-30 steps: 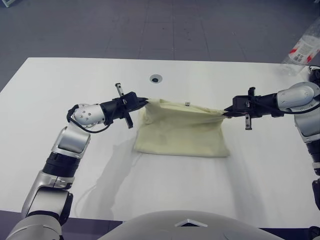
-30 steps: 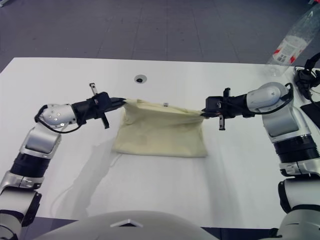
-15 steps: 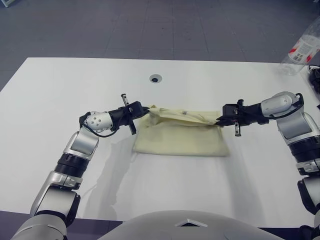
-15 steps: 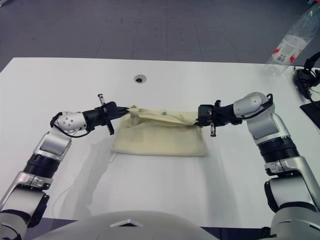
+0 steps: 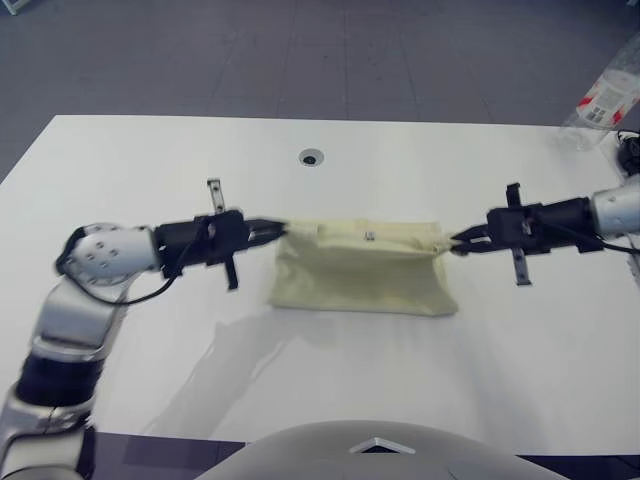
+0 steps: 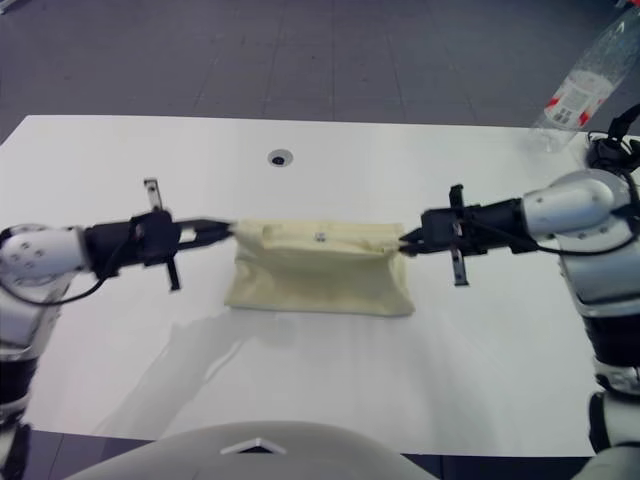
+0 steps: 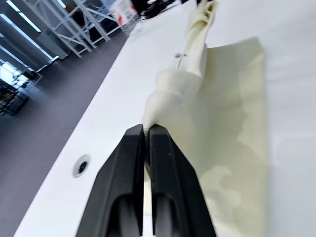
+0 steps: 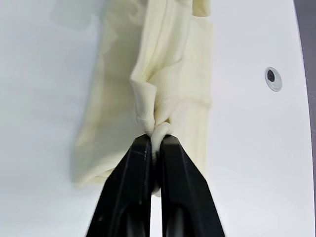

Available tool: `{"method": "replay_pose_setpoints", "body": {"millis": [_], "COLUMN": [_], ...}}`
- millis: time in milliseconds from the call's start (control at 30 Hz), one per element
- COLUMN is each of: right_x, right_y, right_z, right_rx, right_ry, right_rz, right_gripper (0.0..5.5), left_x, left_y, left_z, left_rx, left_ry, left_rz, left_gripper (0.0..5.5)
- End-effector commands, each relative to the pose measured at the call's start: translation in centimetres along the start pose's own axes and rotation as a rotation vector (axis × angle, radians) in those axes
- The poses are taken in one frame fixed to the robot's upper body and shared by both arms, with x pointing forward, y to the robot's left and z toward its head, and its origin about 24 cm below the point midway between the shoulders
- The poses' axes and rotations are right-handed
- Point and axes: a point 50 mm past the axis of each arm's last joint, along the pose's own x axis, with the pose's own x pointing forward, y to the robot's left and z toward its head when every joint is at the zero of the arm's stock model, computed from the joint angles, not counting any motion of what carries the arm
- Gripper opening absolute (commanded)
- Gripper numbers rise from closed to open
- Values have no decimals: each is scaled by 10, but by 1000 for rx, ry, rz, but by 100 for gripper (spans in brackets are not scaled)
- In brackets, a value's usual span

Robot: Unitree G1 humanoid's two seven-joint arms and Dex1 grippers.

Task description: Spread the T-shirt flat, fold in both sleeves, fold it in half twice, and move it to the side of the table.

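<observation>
Left arm reaches in well above the white table (image 5: 120, 160). The left gripper (image 5: 272, 230) has its fingers pinched tight on the far left corner of the T-shirt (image 5: 360, 275), and the left wrist view shows cloth bunched right at the tips. The T-shirt is pale yellow and sits mid-table as a compact rectangle with no sleeves sticking out. Its near portion lies on the surface, while the far edge is drawn into a taut ridge between the two arms and is raised well off the table. A cable hole (image 5: 312, 157) lies beyond the shirt, well apart from it. The right gripper (image 5: 460, 243) is clamped on the far right corner, with a knot of fabric squeezed between its fingers. A plastic bottle (image 5: 603, 97) is at the far right corner of the table, away from the work. Judgement: whether the sleeves are done and a half-fold is in hand, and if so which of the two, I cannot tell. The next move calls for both arms to carry the held edge together with even tension, lay it down flat, and only then let go. Uneven travel would skew the shirt.
</observation>
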Motion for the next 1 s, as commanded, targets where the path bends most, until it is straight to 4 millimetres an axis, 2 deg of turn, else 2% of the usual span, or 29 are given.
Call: {"method": "replay_pose_setpoints", "body": {"millis": [33, 133, 233, 467, 767, 1000], "right_x": [-18, -17, -13, -5, -8, -10], "right_y": [37, 61, 75, 103, 110, 101], "right_z": [15, 21, 27, 55, 59, 48], "right_rx": [-13, -18, -19, 40, 74, 82], "right_ry": [52, 79, 76, -75, -64, -26], "right_rz": [119, 179, 229, 354, 381, 321], "right_gripper": [4, 4, 4, 4, 4, 4], "left_x": [-28, -35, -37, -43, -56, -54], "left_y": [-31, -50, -62, -68, -86, -85], "left_z": [13, 18, 22, 29, 42, 45], "left_rx": [-7, -22, -38, -47, -138, -165], "left_ry": [125, 158, 169, 160, 170, 158], "left_rz": [-212, -284, -324, -395, -428, -396], "left_gripper": [0, 0, 0, 0, 0, 0]}}
